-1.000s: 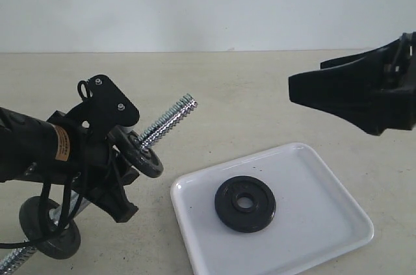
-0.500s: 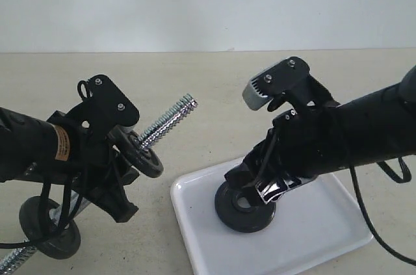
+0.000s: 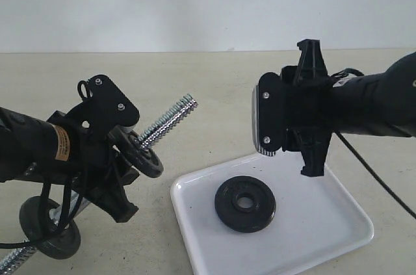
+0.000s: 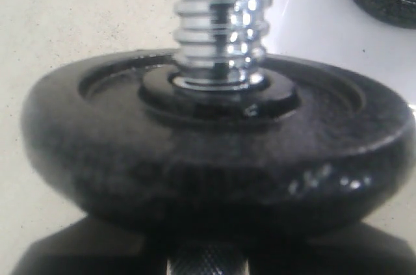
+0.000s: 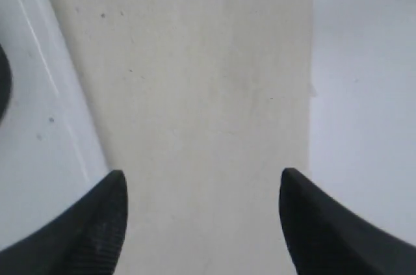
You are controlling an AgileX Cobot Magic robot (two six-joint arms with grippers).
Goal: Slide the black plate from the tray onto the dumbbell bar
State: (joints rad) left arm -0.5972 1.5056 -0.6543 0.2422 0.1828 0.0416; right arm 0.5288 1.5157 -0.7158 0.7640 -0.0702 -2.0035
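Here's the black plate, lying flat on the white tray, a touch left of the tray's middle in the exterior view. It's round, matte and rough-skinned, with a raised rim, a raised hub and a round hole dead centre, and nothing is touching it. The tray is glossy, with rounded corners and a low lip, and sits on the pale bench. Over on the left, the left hand is clamped on the dumbbell bar, pinching its knurled middle. The bar slants, chrome threaded end up in the air and the other end down at the bench. A like black disc is on the bar just above the grip, and the left wrist view shows it sitting around the thread. A second disc sits at the low end. The right hand hangs in the air over the tray's far side, clear of the plate, fingers spread wide with nothing between them
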